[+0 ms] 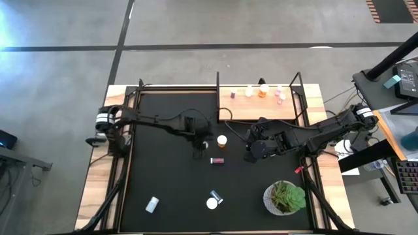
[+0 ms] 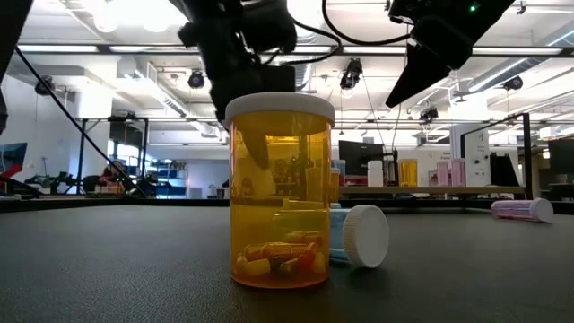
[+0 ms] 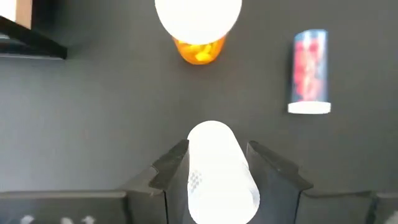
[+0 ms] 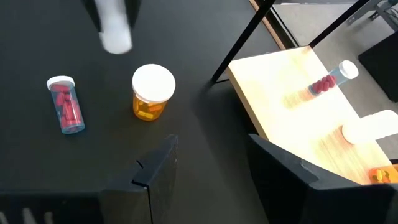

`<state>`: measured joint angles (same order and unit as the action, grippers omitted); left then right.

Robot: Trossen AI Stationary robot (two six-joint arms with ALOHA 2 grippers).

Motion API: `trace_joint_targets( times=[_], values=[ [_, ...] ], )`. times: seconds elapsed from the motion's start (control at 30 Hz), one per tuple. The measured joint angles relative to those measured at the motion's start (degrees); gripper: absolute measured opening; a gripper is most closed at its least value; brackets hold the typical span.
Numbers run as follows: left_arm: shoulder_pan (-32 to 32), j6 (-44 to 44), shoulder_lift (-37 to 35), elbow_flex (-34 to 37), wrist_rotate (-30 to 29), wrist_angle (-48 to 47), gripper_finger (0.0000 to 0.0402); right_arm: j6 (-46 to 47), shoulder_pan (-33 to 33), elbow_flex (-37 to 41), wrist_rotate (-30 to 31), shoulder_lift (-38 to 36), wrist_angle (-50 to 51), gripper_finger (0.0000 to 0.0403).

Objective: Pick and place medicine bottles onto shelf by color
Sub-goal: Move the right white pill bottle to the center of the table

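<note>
Transport step: left end effector (image 3: 214, 180) pinches a white bottle (image 3: 217, 168) above the mat, shelf (image 1: 261, 104) toward two o'clock; next, set it down on the mat. Right end effector (image 4: 208, 174) hovers spread, empty, beside the orange bottle (image 4: 151, 93)

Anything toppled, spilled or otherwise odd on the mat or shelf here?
Nothing spilled. The red-pill bottle lies on its side on the mat beside the upright orange bottle. On the shelf, another red-pill bottle stands upright.
</note>
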<state>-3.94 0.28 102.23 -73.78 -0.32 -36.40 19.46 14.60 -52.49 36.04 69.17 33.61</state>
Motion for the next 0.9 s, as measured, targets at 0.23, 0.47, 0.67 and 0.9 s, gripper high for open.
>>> trace_joint_targets(
  times=[0.23, 0.47, 0.67, 0.9],
  values=[
    [-2.43, 6.64, 3.54, -2.76, 3.07, -0.07, 0.0134, 0.0, -0.01, 0.0, 0.0, 0.0, -0.01, 0.0183],
    [-3.56, 8.18, 3.92, -3.08, 3.39, 1.65, 0.0134, 0.0, -0.01, 0.0, 0.0, 0.0, -0.01, 0.0183],
    [-3.55, 8.18, 3.94, -2.8, 3.97, 3.21, 0.0134, 0.0, 0.0, 0.0, 0.01, 0.0, -0.02, 0.0183],
    [-3.5, 7.77, 6.16, -3.0, 4.95, 4.19, 0.0134, 0.0, 0.01, 0.0, -0.01, 0.0, 0.01, 0.0183]
  ],
)
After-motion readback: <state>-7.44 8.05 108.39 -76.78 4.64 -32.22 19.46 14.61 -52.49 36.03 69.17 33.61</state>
